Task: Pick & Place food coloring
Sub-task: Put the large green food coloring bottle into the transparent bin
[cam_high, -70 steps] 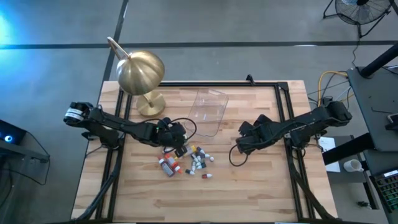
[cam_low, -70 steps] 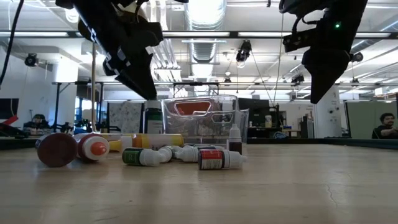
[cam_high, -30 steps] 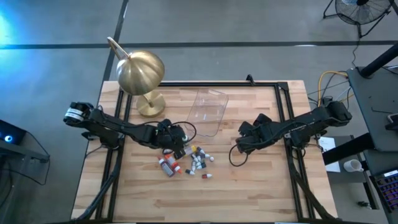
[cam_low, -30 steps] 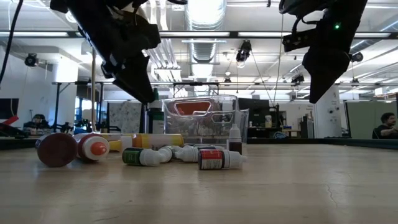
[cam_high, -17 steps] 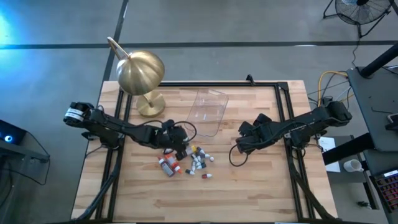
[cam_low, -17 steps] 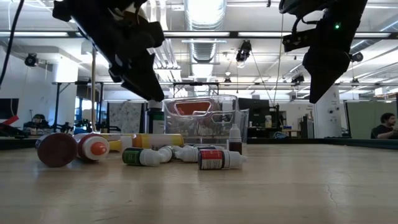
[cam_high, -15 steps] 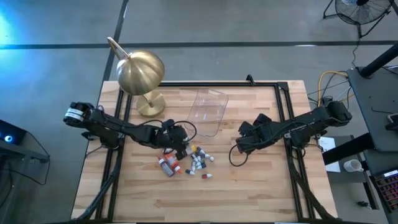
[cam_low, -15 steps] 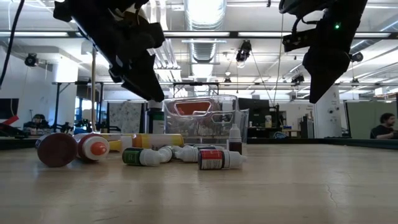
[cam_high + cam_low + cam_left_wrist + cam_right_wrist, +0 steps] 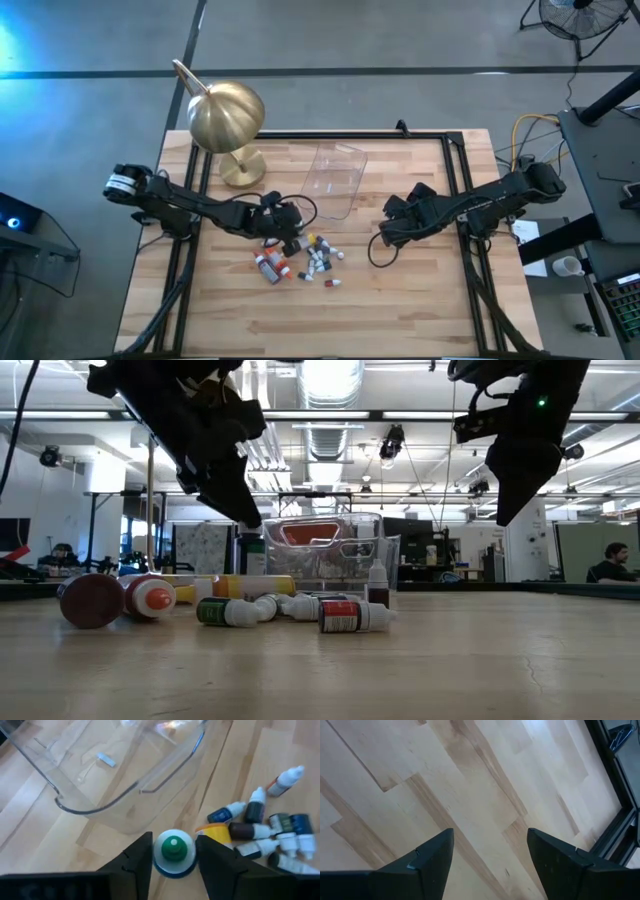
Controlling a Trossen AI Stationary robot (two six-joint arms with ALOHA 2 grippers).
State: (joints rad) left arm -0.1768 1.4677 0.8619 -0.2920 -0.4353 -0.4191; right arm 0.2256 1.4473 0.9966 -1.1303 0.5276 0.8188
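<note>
The left claw (image 9: 173, 854) pinches 1 green-capped food coloring bottle (image 9: 173, 851) beside the clear tub (image 9: 115, 767). A thin grip could let it slip onto the pile (image 9: 300, 258). The right claw (image 9: 487, 852) waits spread above bare surface (image 9: 470, 785).

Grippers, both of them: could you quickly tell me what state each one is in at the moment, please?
Left gripper: shut on the green-capped bottle, beside the clear tub.
Right gripper: open, holding nothing, above bare table.

We're seeing a light wooden plank table (image 9: 400, 300) carrying scattered tiny food-coloring bottles (image 9: 300, 260), a clear plastic tub (image 9: 335, 178), a brass dome lamp (image 9: 226, 120).
</note>
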